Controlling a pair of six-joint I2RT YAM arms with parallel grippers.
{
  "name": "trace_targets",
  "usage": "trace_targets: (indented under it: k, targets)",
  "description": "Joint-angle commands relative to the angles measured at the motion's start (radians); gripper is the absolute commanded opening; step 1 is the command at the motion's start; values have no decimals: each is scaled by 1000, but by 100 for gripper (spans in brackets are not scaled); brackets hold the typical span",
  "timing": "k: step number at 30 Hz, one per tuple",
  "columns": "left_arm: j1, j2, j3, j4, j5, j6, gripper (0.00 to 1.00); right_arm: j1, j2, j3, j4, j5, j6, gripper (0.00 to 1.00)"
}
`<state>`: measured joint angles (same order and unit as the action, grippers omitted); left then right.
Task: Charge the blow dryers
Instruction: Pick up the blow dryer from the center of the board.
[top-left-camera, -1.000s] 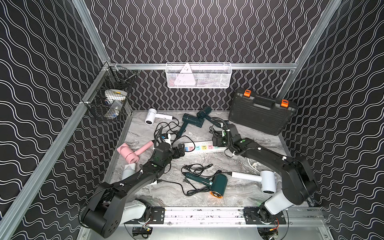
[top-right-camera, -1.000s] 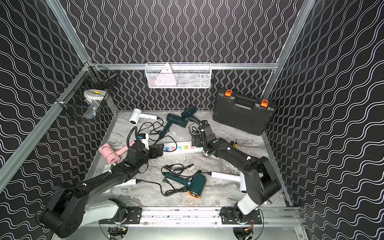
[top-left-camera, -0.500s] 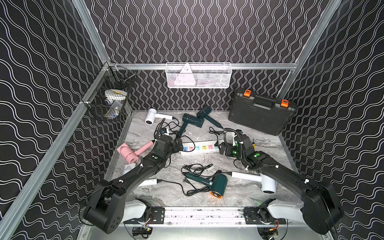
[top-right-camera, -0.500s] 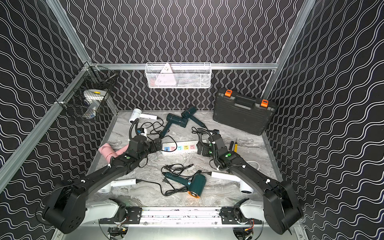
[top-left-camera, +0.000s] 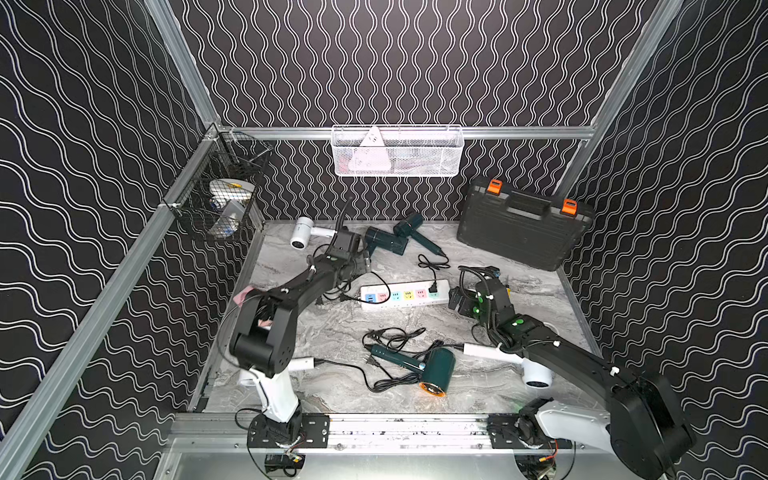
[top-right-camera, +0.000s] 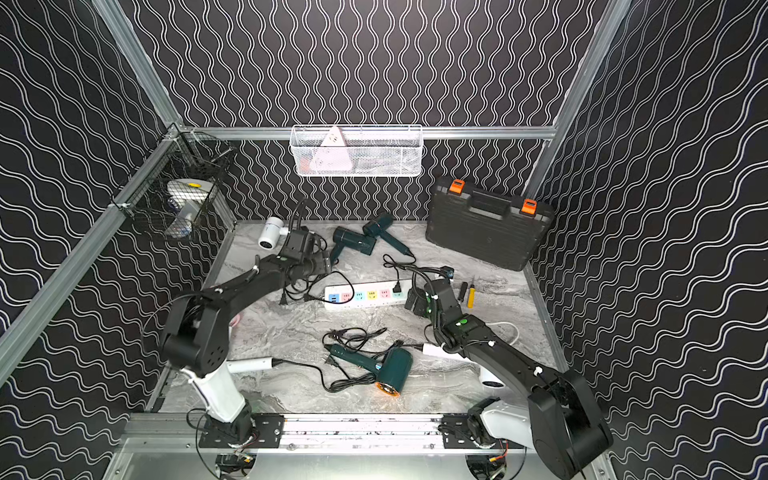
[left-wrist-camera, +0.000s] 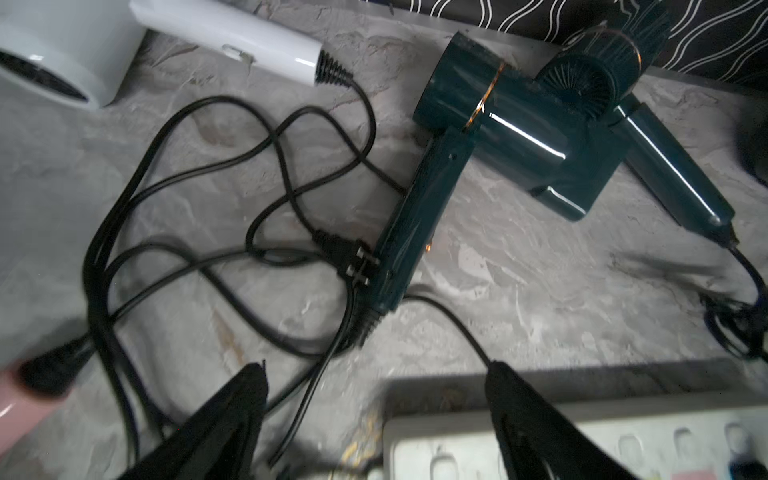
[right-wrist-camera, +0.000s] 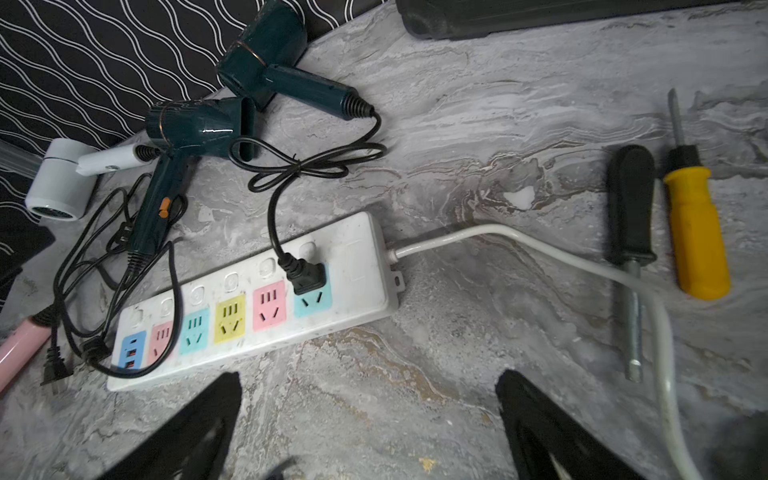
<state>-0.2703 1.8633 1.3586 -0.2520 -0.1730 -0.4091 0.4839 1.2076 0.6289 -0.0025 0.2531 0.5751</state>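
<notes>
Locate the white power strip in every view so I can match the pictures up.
Both top views: the power strip lies near the picture's centre.
Left wrist: only one end shows, partly behind the left gripper.
Right wrist: the whole strip, just ahead of the right gripper.
Shared landmark: the pair of dark green dryers beyond it.

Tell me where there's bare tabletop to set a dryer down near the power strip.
Bare marble between the power strip and the front green dryer, and between strip and toolcase. Crowded behind the strip's blue-socket end: tangled cords, two green dryers, white dryer.
</notes>
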Motion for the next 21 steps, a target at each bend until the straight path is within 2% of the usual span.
trace_targets:
  k: [1, 4, 11, 14, 21]
  targets:
    - [3, 112, 145, -103, 43, 100, 81, -13, -18, -13, 40, 34, 37, 100]
    - [13, 235, 298, -167, 59, 143, 77, -24, -19, -21, 50, 28, 41, 100]
    - [22, 472, 592, -300, 116, 198, 74, -51, -1, -19, 47, 22, 43, 100]
    - [24, 532, 658, -319, 105, 205, 72, -54, 9, -12, 43, 21, 43, 100]
    - [25, 592, 709, -303, 142, 199, 51, -59, 23, -9, 45, 24, 45, 100]
